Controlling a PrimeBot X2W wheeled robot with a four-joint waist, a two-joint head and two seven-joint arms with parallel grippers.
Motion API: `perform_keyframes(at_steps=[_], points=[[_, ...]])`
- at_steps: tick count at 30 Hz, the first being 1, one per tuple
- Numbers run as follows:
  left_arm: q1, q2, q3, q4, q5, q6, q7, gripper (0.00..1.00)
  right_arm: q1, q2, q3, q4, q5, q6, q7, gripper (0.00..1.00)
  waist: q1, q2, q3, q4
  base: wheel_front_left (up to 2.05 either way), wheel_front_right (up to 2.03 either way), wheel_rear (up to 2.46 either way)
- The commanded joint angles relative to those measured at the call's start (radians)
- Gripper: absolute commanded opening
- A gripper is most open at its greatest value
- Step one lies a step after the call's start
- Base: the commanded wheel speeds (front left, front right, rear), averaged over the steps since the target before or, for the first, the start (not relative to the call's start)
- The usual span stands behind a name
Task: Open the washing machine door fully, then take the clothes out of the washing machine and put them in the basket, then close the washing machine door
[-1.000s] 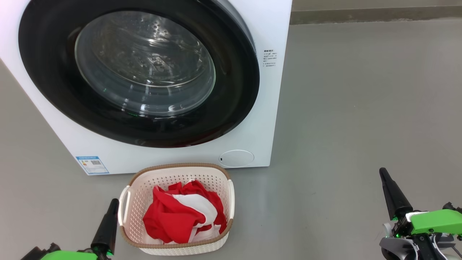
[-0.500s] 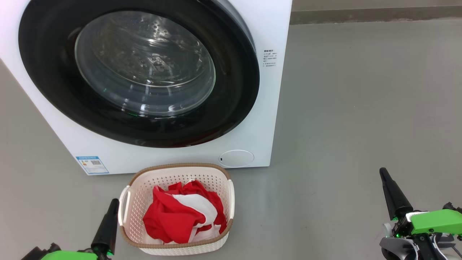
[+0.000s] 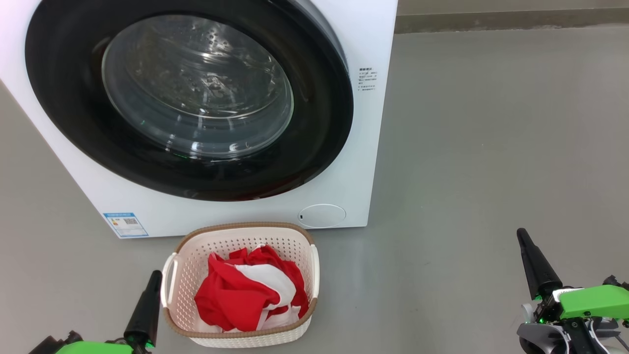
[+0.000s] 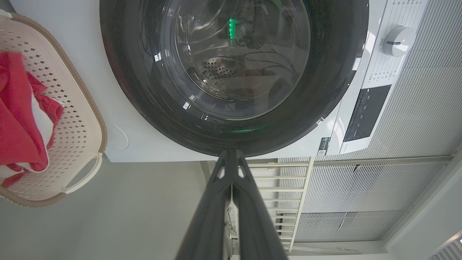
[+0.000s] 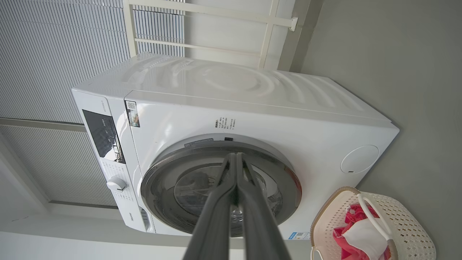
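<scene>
Nothing is shifting between the earlier pictures and this one; both arms are sitting where they were. At the left, the left gripper (image 3: 156,276) is resting with its fingers pressed together and empty, just beside the handle of the basket (image 3: 245,227), so a careless swing from here would be knocking the basket askew. The clothes (image 3: 241,295) are lying heaped inside it (red, with a white panel on top), and it is standing on the floor (image 3: 491,123) close in front of the washing machine (image 3: 376,34). The door (image 3: 64,98) is looking pushed to, but I cannot tell whether the latch is catching; an uncaught door would be drifting open again. A round flap (image 3: 322,215) is sitting low on the front. Further right, the right gripper (image 3: 522,237), likewise closed and empty, is hovering well apart from everything, with nothing standing in its way.
</scene>
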Motion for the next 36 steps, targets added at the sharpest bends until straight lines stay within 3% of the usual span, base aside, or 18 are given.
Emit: perform_keyframes(at_steps=[1,36], points=[[-0.041,0.010,0.036,-0.020,-0.004,-0.007,0.007,0.00,-0.043,-0.010,0.015,-0.024,-0.001,-0.001,0.006,0.00,0.0000,0.0000,0.000,0.000,0.00,0.00,0.00],[-0.041,0.009,0.037,-0.020,-0.003,-0.007,0.008,0.00,-0.043,-0.010,0.015,-0.024,-0.002,-0.001,0.007,0.00,0.0000,0.0000,0.000,0.000,0.00,0.00,0.00]])
